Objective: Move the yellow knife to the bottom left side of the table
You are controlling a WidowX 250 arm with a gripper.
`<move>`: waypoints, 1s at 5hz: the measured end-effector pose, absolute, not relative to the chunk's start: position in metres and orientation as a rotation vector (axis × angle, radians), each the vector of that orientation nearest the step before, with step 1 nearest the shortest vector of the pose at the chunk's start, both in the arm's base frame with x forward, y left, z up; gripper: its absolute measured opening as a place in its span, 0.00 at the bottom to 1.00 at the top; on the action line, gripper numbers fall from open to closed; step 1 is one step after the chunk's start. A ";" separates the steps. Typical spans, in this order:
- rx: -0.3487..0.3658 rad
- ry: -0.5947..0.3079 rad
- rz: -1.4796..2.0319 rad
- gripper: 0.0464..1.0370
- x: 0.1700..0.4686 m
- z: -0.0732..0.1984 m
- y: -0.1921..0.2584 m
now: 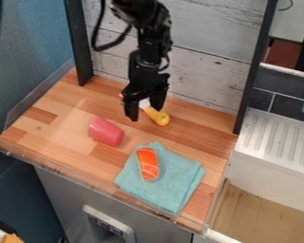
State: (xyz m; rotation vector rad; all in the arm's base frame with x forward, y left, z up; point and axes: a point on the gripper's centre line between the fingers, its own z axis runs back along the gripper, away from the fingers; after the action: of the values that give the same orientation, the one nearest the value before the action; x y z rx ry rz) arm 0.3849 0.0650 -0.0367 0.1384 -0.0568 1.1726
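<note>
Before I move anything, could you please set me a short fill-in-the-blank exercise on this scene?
1. The black pincer hangs over the knife, whose rounded handle is ____.
2. The pink cup lies on its ____.
3. The orange salmon piece on the folded cloth has stripes coloured ____.
4. Of the knife, the cup and the cloth, the one nearest the pincer is the ____.

Missing words: yellow; side; white; knife.

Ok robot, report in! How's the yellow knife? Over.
Black end effector open over yellow-handled toy knife. Knife on wooden table. Pink plastic cup lower left, possibly in way.
</note>
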 end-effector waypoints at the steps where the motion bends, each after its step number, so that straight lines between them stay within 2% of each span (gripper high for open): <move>1: 0.095 -0.065 1.137 0.96 0.394 -0.035 0.059; 3: 0.047 -0.049 1.090 0.96 0.407 -0.053 0.053; 4: 0.053 -0.024 1.072 0.96 0.409 -0.064 0.052; 5: 0.053 -0.022 1.076 0.91 0.413 -0.066 0.053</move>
State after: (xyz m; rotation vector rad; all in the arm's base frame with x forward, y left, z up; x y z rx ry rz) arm 0.4133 0.0527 -0.0661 0.0534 -0.0224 1.0763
